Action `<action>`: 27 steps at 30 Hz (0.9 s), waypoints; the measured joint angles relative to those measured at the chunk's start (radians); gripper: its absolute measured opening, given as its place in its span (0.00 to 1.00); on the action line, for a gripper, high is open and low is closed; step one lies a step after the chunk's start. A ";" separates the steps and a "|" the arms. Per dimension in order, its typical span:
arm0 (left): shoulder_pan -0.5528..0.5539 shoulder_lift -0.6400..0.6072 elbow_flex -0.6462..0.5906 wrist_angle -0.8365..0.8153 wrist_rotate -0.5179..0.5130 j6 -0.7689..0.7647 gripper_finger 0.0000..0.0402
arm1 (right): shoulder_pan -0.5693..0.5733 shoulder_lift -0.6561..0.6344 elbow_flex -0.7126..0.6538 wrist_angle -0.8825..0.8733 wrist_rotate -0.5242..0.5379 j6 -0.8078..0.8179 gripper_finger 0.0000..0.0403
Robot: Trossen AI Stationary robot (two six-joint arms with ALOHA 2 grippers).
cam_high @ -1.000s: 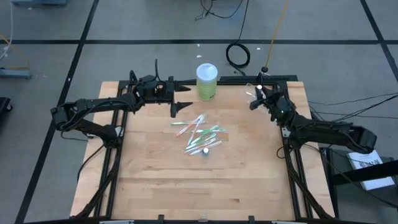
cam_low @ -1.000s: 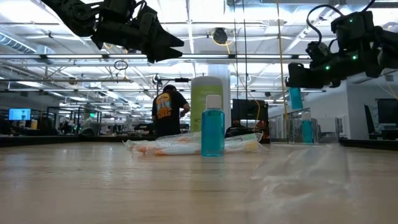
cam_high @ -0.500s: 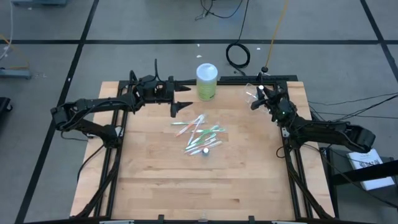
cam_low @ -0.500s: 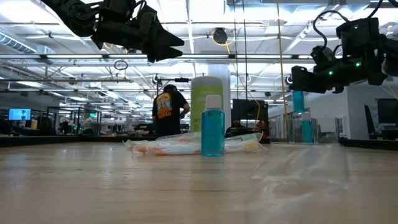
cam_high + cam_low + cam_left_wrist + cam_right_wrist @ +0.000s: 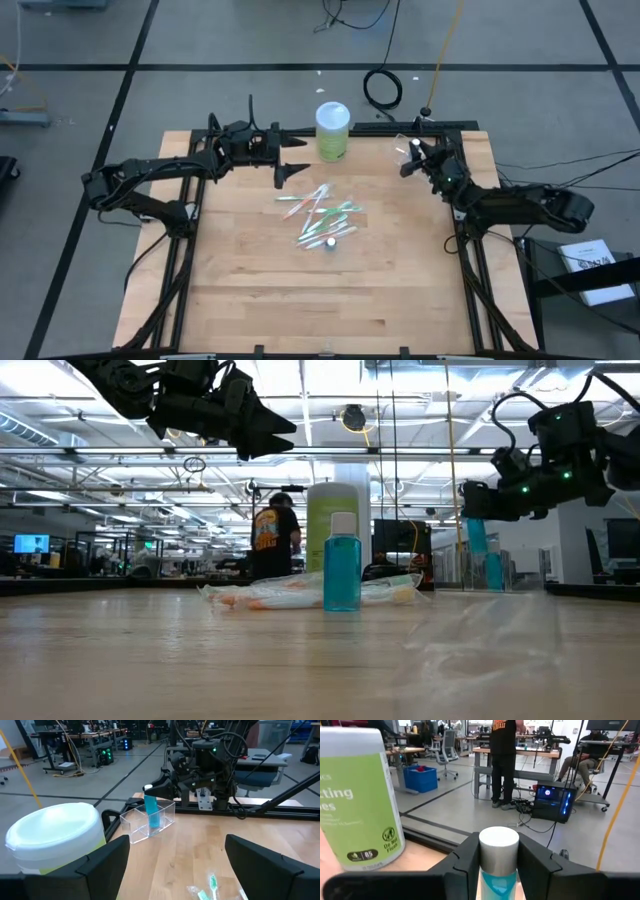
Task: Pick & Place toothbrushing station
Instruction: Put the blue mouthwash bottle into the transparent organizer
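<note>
The left wrist view shows the clear cup (image 5: 148,822) plainly: a small box beside the lime canister (image 5: 56,842), at the table's (image 5: 250,290) far edge. A teal tube (image 5: 151,809) stands upright inside it, white cap up. The right gripper (image 5: 161,785) clamps another tube by the cap, as the right wrist view confirms, the fingers (image 5: 537,862) flanking the cap. The left gripper (image 5: 297,155) hovers on the canister's other side, fingers spread wide, holding nothing. From above, green-white and pink-white toothbrushes (image 5: 320,212) lie heaped in front of the canister, with a third tube (image 5: 341,562) standing just beside the heap.
</note>
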 joint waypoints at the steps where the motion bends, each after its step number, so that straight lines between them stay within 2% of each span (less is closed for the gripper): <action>1: 0.000 0.000 0.000 0.001 0.000 0.001 0.84 | 0.000 0.012 0.000 0.011 0.000 0.000 0.24; 27: 0.000 0.000 0.000 0.001 0.000 0.000 0.84 | 0.000 0.250 0.001 0.201 0.029 0.010 0.24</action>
